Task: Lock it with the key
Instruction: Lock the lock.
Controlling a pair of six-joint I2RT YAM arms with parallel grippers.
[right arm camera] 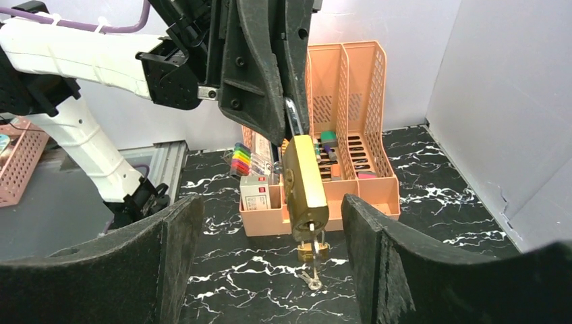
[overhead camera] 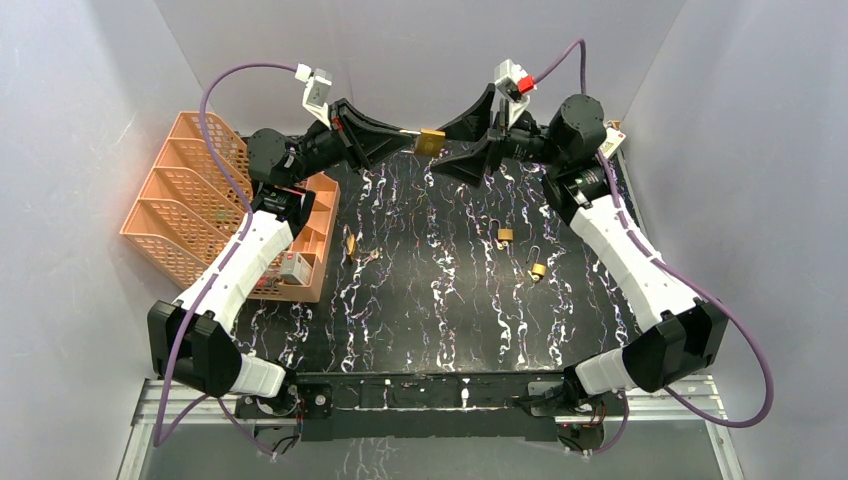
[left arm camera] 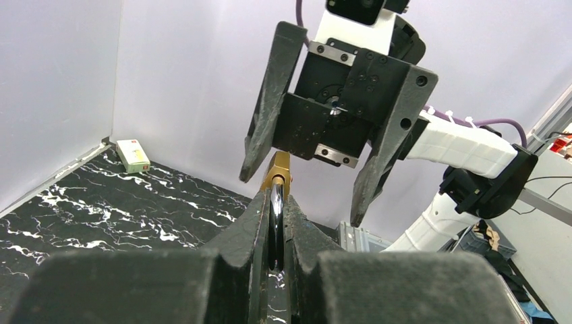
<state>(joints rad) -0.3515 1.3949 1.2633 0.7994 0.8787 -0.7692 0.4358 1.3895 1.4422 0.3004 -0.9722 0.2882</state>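
A brass padlock hangs in the air at the back middle of the table. My left gripper is shut on its steel shackle, and the brass body sticks out past the fingertips. In the right wrist view the padlock points its keyhole end at the camera, and a thin silver key pokes out of the keyhole. My right gripper faces the padlock with its jaws open, one finger on each side and not touching it. It stands the same way in its own view.
An orange mesh organizer with small items stands at the left. Small brass padlocks lie on the black marbled table. Loose keys lie below the held padlock. A white box sits at the back wall.
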